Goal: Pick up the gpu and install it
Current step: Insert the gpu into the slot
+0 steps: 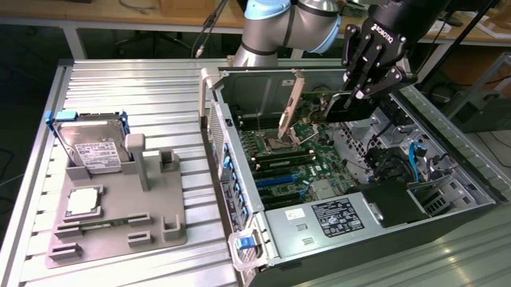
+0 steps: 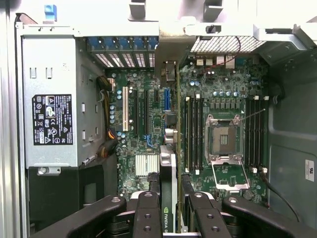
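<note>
Black, jointed metal jaws clench the gpu [image 1: 324,109], a thin flat dark card held on edge inside the open case [image 1: 467,185]. It is tilted a little over the green motherboard [image 1: 324,146]. Its pale metal bracket [image 1: 292,101], a long narrow strip, stands at the card's end toward the exterior view's left, close to the case's perforated back wall.

In the wrist view the gpu [image 2: 168,173] appears edge-on between the fingers [image 2: 147,213], a slim dark line running out to the beige bracket [image 2: 173,49]. Long black memory slots [image 2: 194,134] lie on one side of it, with the square silvery CPU socket [image 2: 223,139] beyond them. Whether the card's lower edge touches a slot I cannot tell.

A boxy grey power supply [image 1: 319,221] with a black label sits in the case's near corner. A ribbed aluminium worktop [image 1: 136,89] lies to the exterior view's left. On it, well apart from the case, a matte grey plastic fixture [image 1: 128,206] holds a silver hard drive [image 1: 94,149] upright and a flat square processor [image 1: 84,202].
</note>
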{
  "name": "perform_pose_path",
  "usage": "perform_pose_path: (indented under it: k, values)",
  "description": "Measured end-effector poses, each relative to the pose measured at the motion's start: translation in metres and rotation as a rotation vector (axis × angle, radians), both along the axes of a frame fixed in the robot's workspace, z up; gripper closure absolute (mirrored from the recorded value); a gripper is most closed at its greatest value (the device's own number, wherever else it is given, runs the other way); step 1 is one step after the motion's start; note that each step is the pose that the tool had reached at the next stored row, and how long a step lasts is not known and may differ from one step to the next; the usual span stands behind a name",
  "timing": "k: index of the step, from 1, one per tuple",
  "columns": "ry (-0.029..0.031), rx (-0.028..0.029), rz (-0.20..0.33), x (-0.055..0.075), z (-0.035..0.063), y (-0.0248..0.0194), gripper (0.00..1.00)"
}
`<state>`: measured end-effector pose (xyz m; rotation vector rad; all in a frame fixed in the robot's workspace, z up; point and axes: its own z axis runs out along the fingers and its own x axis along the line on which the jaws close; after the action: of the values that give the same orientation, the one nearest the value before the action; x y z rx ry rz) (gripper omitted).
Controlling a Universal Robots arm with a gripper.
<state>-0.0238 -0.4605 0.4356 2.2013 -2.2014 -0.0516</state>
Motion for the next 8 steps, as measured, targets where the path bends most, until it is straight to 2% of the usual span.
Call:
perform_pose_path:
  k: [8]
  values:
    - [0.0000,0.0000,0.000,0.0000,-0.0018,0.0000,0.73]
